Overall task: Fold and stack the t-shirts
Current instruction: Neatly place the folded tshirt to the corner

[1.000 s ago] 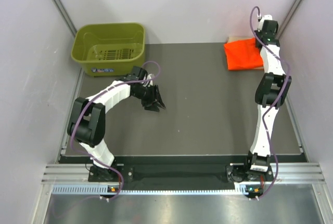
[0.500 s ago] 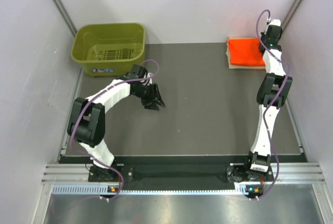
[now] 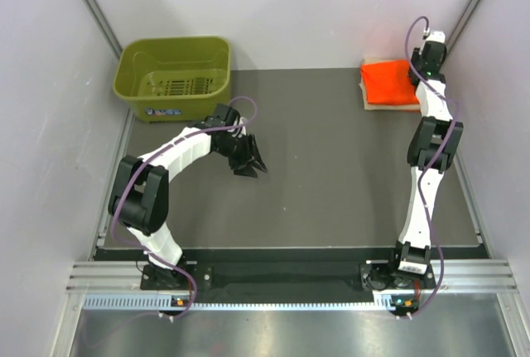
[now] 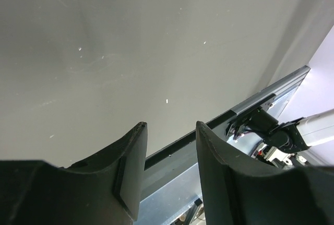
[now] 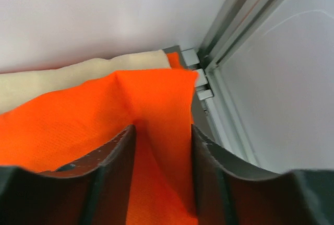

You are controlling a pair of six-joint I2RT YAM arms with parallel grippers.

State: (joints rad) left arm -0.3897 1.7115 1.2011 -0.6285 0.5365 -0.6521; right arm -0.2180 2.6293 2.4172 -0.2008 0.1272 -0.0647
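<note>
The bright orange t-shirt [image 3: 386, 81] lies folded at the table's far right corner, on top of the pale peach-tan t-shirt [image 3: 392, 108], whose edge shows under it. My right gripper [image 3: 416, 69] is at the orange shirt's right rear corner. In the right wrist view its jaws [image 5: 163, 131] stand apart, with a raised fold of orange cloth [image 5: 68, 126] between them; the peach shirt [image 5: 78, 76] shows behind. My left gripper [image 3: 252, 163] hovers over bare table left of centre, open and empty [image 4: 171, 126].
An olive-green plastic basket [image 3: 174, 42] stands at the far left, nothing showing in it. White walls and metal frame rails close in the right corner [image 5: 229, 21] just behind the shirts. The table's near edge rail shows in the left wrist view [image 4: 250, 105].
My right arm carried the orange shirt back and to the right, onto the peach shirt in the corner, and has since lowered and opened its jaws there. My left gripper shifted slightly right.
</note>
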